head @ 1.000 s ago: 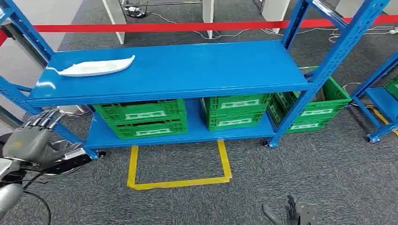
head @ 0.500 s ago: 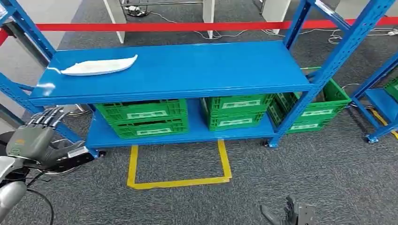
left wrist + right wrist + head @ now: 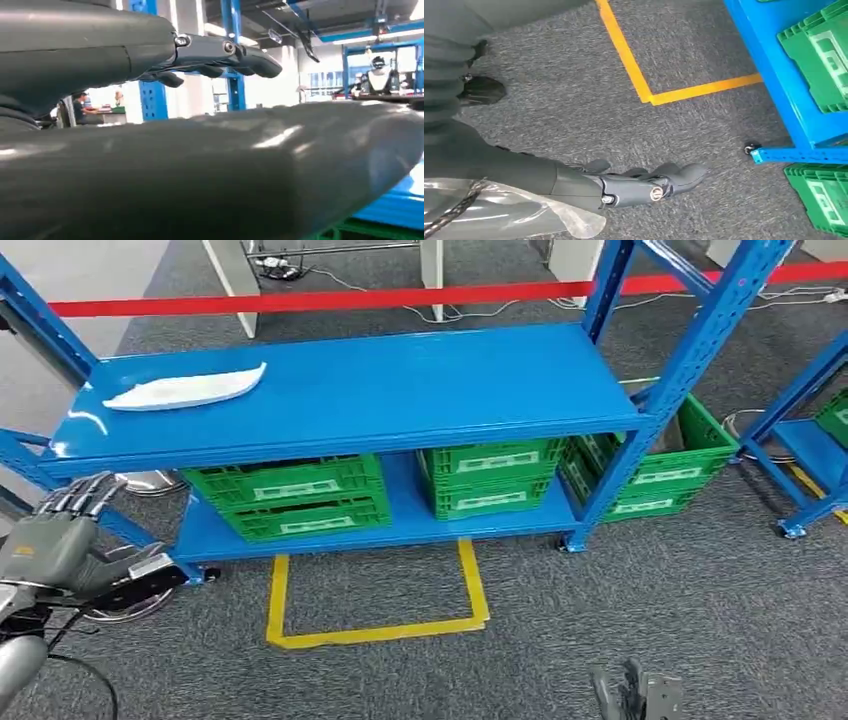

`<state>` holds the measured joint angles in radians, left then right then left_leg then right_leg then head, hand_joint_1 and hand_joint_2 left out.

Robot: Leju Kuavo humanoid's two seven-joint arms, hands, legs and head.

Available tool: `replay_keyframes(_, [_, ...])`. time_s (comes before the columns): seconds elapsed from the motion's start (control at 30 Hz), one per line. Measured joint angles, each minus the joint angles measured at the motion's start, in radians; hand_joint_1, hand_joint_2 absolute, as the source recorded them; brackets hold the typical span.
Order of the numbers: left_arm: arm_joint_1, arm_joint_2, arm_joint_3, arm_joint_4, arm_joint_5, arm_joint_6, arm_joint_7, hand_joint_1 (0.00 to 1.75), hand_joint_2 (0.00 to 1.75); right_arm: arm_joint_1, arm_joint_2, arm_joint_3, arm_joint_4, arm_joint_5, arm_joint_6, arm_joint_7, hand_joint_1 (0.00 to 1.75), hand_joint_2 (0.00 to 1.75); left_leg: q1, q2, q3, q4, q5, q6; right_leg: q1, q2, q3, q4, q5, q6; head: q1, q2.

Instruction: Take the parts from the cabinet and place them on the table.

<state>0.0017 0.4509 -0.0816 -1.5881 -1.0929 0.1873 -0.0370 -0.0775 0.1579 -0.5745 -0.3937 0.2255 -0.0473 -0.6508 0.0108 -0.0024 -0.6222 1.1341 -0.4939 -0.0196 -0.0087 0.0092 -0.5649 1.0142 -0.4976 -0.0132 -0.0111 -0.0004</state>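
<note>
A white, leaf-shaped flat part (image 3: 185, 390) lies on the top shelf of the blue cabinet (image 3: 400, 390), at its far left. My left hand (image 3: 55, 540) is raised in front of the cabinet's left end, below the top shelf, fingers (image 3: 220, 52) stretched out and apart, holding nothing. My right hand (image 3: 635, 695) hangs low at the bottom edge of the head view over the carpet, fingers (image 3: 659, 182) extended and empty.
Green crates (image 3: 290, 495) (image 3: 490, 475) stand on the cabinet's lower shelf, and more green crates (image 3: 660, 465) sit behind its right post. A yellow tape square (image 3: 375, 590) marks the grey carpet. A red barrier tape (image 3: 300, 300) runs behind. Another blue rack (image 3: 810, 440) stands far right.
The whole view has shifted slightly, so the camera moved. My left hand stays raised by the cabinet's left end; the right hand sits a bit further right at the bottom edge.
</note>
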Motion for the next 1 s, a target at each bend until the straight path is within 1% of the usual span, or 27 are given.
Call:
replay_keyframes(0.03, [0.0, 0.0, 0.005, 0.0, 0.0, 0.001, 0.0, 0.0, 0.0, 0.0, 0.0, 0.0, 0.0, 0.0, 0.0, 0.0, 0.0, 0.0, 0.001, 0.0, 0.036, -0.09, 0.038, 0.001, 0.0, 0.0, 0.003, 0.0, -0.003, 0.004, 0.0, 0.0])
replay_keyframes(0.07, [0.0, -0.001, 0.007, 0.0, 0.0, 0.001, 0.001, 0.0, 0.0, -0.001, 0.0, 0.0, 0.0, 0.0, 0.0, 0.0, 0.0, 0.0, -0.005, 0.0, 0.047, -0.102, 0.018, 0.002, 0.004, 0.0, 0.001, 0.001, -0.004, 0.009, 0.001, 0.0])
replay_keyframes(0.1, [-0.001, -0.001, 0.009, 0.0, 0.0, 0.002, 0.002, 0.0, 0.0, -0.002, 0.0, 0.0, 0.0, 0.0, 0.0, 0.0, 0.0, 0.0, -0.007, -0.001, 0.049, -0.118, 0.017, 0.007, 0.005, 0.001, -0.005, 0.003, -0.004, 0.015, 0.0, 0.0])
replay_keyframes(0.17, [0.005, -0.001, 0.012, 0.0, 0.0, 0.002, 0.002, 0.0, 0.0, 0.0, 0.0, 0.0, 0.0, 0.0, 0.0, 0.0, 0.0, 0.0, -0.01, -0.002, 0.044, -0.116, 0.016, 0.013, 0.002, 0.0, -0.005, -0.003, -0.001, 0.026, 0.0, 0.0])
replay_keyframes(0.2, [0.006, 0.0, 0.017, 0.0, 0.0, 0.002, 0.002, 0.0, 0.0, -0.001, 0.0, 0.0, 0.0, 0.0, 0.0, 0.0, 0.0, 0.0, -0.009, -0.002, 0.046, -0.123, 0.02, 0.021, 0.002, 0.0, -0.003, -0.004, -0.003, 0.033, 0.001, 0.0])
replay_keyframes(0.23, [0.005, -0.002, 0.019, 0.0, 0.0, 0.003, 0.002, 0.0, 0.0, -0.001, 0.0, 0.0, 0.0, 0.0, 0.0, 0.0, 0.0, 0.0, -0.004, 0.0, 0.053, -0.132, 0.024, 0.027, 0.0, 0.0, -0.011, 0.007, -0.014, 0.037, 0.001, 0.0])
replay_keyframes(0.27, [0.003, -0.002, 0.021, 0.0, 0.0, 0.004, 0.002, 0.0, 0.0, -0.002, 0.0, 0.0, 0.0, 0.0, 0.0, 0.0, 0.0, 0.0, -0.004, 0.0, 0.056, -0.133, 0.023, 0.033, 0.0, -0.002, -0.028, 0.042, -0.036, 0.039, 0.004, 0.0])
replay_keyframes(0.3, [0.003, -0.002, 0.023, 0.0, 0.0, 0.005, 0.003, 0.0, 0.0, -0.003, 0.0, 0.0, 0.0, -0.001, 0.0, 0.0, 0.0, 0.0, -0.005, 0.0, 0.055, -0.133, 0.021, 0.038, 0.0, -0.001, -0.068, 0.12, -0.071, 0.039, 0.005, 0.0])
replay_keyframes(0.33, [0.006, -0.003, 0.023, 0.0, 0.0, 0.005, 0.003, 0.0, 0.0, -0.001, 0.0, 0.0, 0.0, -0.001, 0.0, 0.0, 0.0, 0.0, -0.007, 0.0, 0.055, -0.132, 0.02, 0.04, 0.0, -0.001, -0.114, 0.208, -0.106, 0.04, 0.003, 0.0])
replay_keyframes(0.37, [0.008, -0.005, 0.024, 0.0, 0.0, 0.006, 0.003, 0.0, 0.0, 0.001, 0.0, 0.0, 0.0, -0.001, 0.0, 0.0, 0.0, 0.0, -0.008, 0.0, 0.055, -0.132, 0.019, 0.042, 0.0, -0.002, -0.155, 0.282, -0.129, 0.041, 0.004, 0.0])
replay_keyframes(0.4, [0.01, -0.007, 0.025, 0.0, -0.002, 0.008, 0.006, 0.0, 0.0, 0.003, 0.0, 0.0, 0.0, -0.002, 0.0, 0.0, 0.0, 0.0, -0.009, 0.0, 0.057, -0.132, 0.017, 0.043, 0.0, -0.001, -0.181, 0.319, -0.131, 0.041, 0.004, 0.0])
replay_keyframes(0.43, [0.013, -0.008, 0.028, 0.0, -0.005, 0.009, 0.008, 0.0, 0.0, 0.005, 0.0, 0.0, 0.0, -0.002, -0.001, 0.0, 0.0, 0.0, -0.01, 0.0, 0.06, -0.132, 0.014, 0.045, 0.0, -0.001, -0.183, 0.308, -0.106, 0.041, 0.003, 0.0])
replay_keyframes(0.47, [0.014, -0.009, 0.032, 0.0, -0.007, 0.011, 0.011, 0.0, 0.0, 0.005, 0.0, 0.0, 0.0, -0.002, -0.001, 0.0, 0.0, 0.0, -0.011, -0.001, 0.064, -0.132, 0.009, 0.044, 0.0, -0.002, -0.162, 0.255, -0.064, 0.039, 0.004, 0.0])
replay_keyframes(0.5, [0.016, -0.009, 0.037, 0.0, -0.007, 0.013, 0.012, 0.0, 0.0, 0.006, 0.0, 0.0, 0.0, -0.002, -0.002, 0.0, 0.0, 0.0, -0.011, -0.002, 0.073, -0.132, 0.003, 0.042, 0.0, -0.002, -0.117, 0.159, -0.008, 0.035, 0.003, 0.0])
replay_keyframes(0.53, [0.017, -0.01, 0.044, 0.0, -0.007, 0.016, 0.013, 0.0, 0.0, 0.005, 0.0, 0.0, 0.0, -0.002, -0.003, 0.0, 0.0, 0.0, -0.011, -0.002, 0.081, -0.132, -0.003, 0.039, 0.0, -0.002, -0.07, 0.065, 0.035, 0.031, 0.003, 0.0])
replay_keyframes(0.57, [0.018, -0.011, 0.049, 0.0, -0.007, 0.019, 0.014, 0.0, 0.0, 0.004, 0.0, 0.001, 0.0, -0.003, -0.004, 0.0, 0.0, 0.0, -0.014, -0.002, 0.084, -0.132, -0.009, 0.034, 0.006, -0.002, -0.042, 0.024, 0.018, 0.028, 0.002, 0.0])
replay_keyframes(0.6, [0.018, -0.011, 0.054, 0.0, -0.007, 0.02, 0.015, 0.0, 0.0, 0.002, 0.0, 0.001, 0.0, -0.003, -0.005, 0.0, 0.0, 0.0, -0.016, -0.002, 0.08, -0.125, -0.014, 0.027, 0.005, -0.004, -0.027, -0.001, 0.012, 0.023, 0.003, 0.0])
replay_keyframes(0.63, [0.022, -0.011, 0.059, 0.0, -0.006, 0.021, 0.017, 0.0, 0.0, 0.004, 0.0, 0.001, 0.0, -0.003, -0.005, 0.0, 0.0, 0.0, -0.015, -0.002, 0.08, -0.128, -0.013, 0.025, 0.008, -0.003, -0.028, 0.005, 0.012, 0.022, 0.002, 0.0])
replay_keyframes(0.7, [0.029, -0.011, 0.071, 0.0, -0.005, 0.022, 0.018, 0.0, 0.0, 0.008, 0.0, 0.002, 0.0, -0.003, -0.007, 0.0, 0.0, 0.0, -0.013, -0.002, 0.086, -0.132, -0.019, 0.015, 0.009, -0.001, -0.026, 0.002, 0.006, 0.01, 0.002, 0.0])
replay_keyframes(0.73, [0.031, -0.009, 0.077, -0.001, -0.004, 0.023, 0.018, 0.0, 0.0, 0.008, 0.0, 0.002, -0.001, -0.003, -0.007, 0.0, 0.0, 0.0, -0.012, -0.002, 0.089, -0.127, -0.028, 0.009, 0.001, -0.002, -0.013, -0.007, 0.005, 0.007, 0.002, 0.0])
replay_keyframes(0.77, [0.033, -0.01, 0.083, -0.001, -0.002, 0.023, 0.019, 0.0, 0.0, 0.009, 0.0, 0.002, -0.003, -0.005, -0.008, 0.0, 0.0, 0.0, -0.01, 0.0, 0.082, -0.099, -0.036, 0.004, 0.001, -0.001, -0.002, -0.009, 0.0, 0.0, -0.001, 0.0])
replay_keyframes(0.8, [0.033, -0.01, 0.09, -0.001, 0.0, 0.024, 0.019, 0.0, 0.0, 0.008, 0.0, 0.002, -0.003, -0.004, -0.008, 0.0, 0.0, 0.0, -0.009, -0.001, 0.047, -0.027, -0.063, -0.001, 0.001, -0.003, 0.01, -0.011, -0.008, -0.007, -0.004, 0.0])
replay_keyframes(0.87, [0.039, -0.015, 0.093, 0.0, 0.001, 0.024, 0.019, 0.0, 0.0, 0.01, 0.002, 0.003, -0.003, -0.004, -0.007, 0.0, 0.0, 0.0, -0.005, -0.001, -0.054, 0.146, -0.119, -0.008, 0.002, -0.003, 0.03, -0.011, -0.027, -0.008, -0.003, 0.0])
replay_keyframes(0.9, [0.044, -0.018, 0.095, 0.0, 0.002, 0.023, 0.019, 0.0, 0.0, 0.012, 0.001, 0.003, -0.002, -0.004, -0.007, 0.0, 0.0, 0.0, -0.003, -0.001, -0.096, 0.201, -0.123, -0.009, 0.002, -0.003, 0.042, -0.011, -0.037, -0.007, -0.004, 0.0])
replay_keyframes(0.93, [0.048, -0.019, 0.096, 0.0, 0.002, 0.023, 0.019, 0.0, 0.0, 0.013, 0.001, 0.003, -0.002, -0.004, -0.007, 0.0, 0.0, 0.0, 0.0, -0.001, -0.112, 0.202, -0.097, -0.011, 0.001, -0.002, 0.056, -0.011, -0.047, -0.006, -0.003, 0.0])
replay_keyframes(0.97, [0.049, -0.02, 0.097, 0.0, 0.002, 0.023, 0.019, 0.0, 0.0, 0.013, 0.002, 0.003, -0.003, -0.005, -0.008, 0.0, 0.0, 0.0, 0.003, 0.0, -0.104, 0.154, -0.043, -0.011, 0.0, -0.001, 0.074, -0.011, -0.06, -0.004, -0.003, 0.0])
replay_keyframes(1.0, [0.049, -0.02, 0.098, 0.0, 0.001, 0.023, 0.018, 0.0, 0.0, 0.013, 0.002, 0.003, -0.003, -0.005, -0.008, 0.0, 0.0, 0.0, 0.004, 0.0, -0.079, 0.076, 0.019, -0.011, -0.001, 0.0, 0.092, -0.011, -0.074, 0.002, -0.003, 0.0])
